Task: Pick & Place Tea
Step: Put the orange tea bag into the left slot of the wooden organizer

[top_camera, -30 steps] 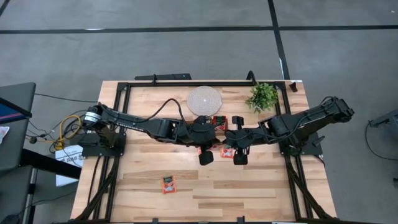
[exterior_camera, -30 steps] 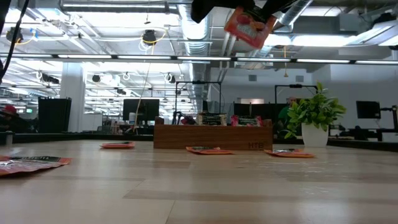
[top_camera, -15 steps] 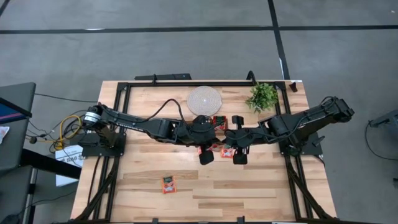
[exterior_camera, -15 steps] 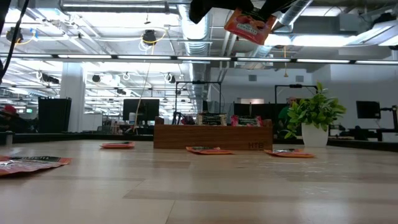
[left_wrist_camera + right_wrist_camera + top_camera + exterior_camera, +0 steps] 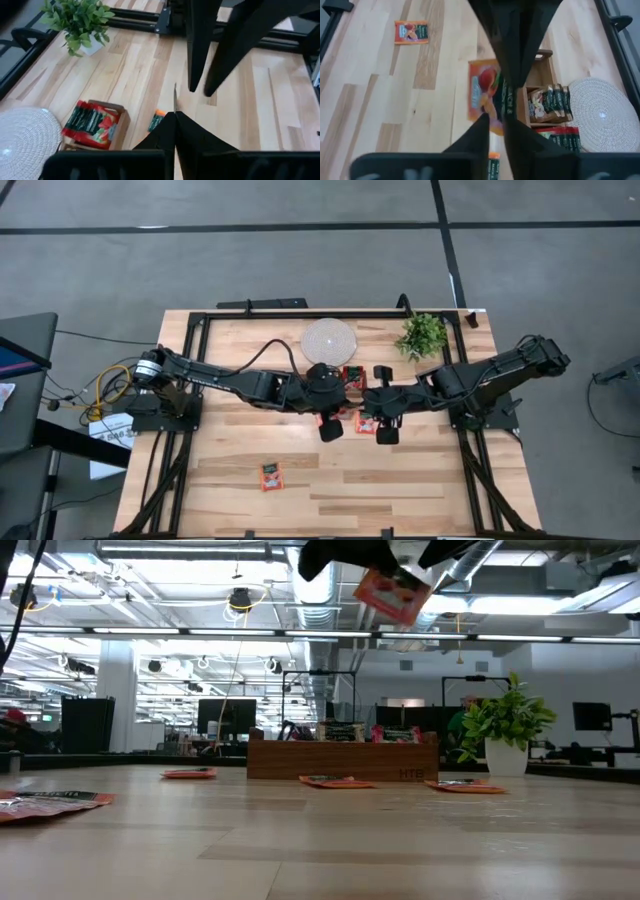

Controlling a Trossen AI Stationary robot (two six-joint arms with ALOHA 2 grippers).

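Tea in this moment sits in three places: aloft, in the tray, and loose on the boards. Both arms meet at the middle of the high view. The left gripper is clamped tight on a red-orange tea sachet, pinching it at its dark green band, so that it hangs tilted at the top centre of the low view, well above the table. The right gripper is just beside it, its fingers standing slightly apart and gripping nothing.

A wooden tray lies just above centre in the high view, close under the two wrists. One compartment holds a row of pale tan sachets standing on edge, green bands together. The next holds red sachets packed the same way.

A white disc lies just beside the tray, toward the top of the high view. A potted plant stands to its right. One loose sachet lies flat in the lower left of the table, well apart from the tray.
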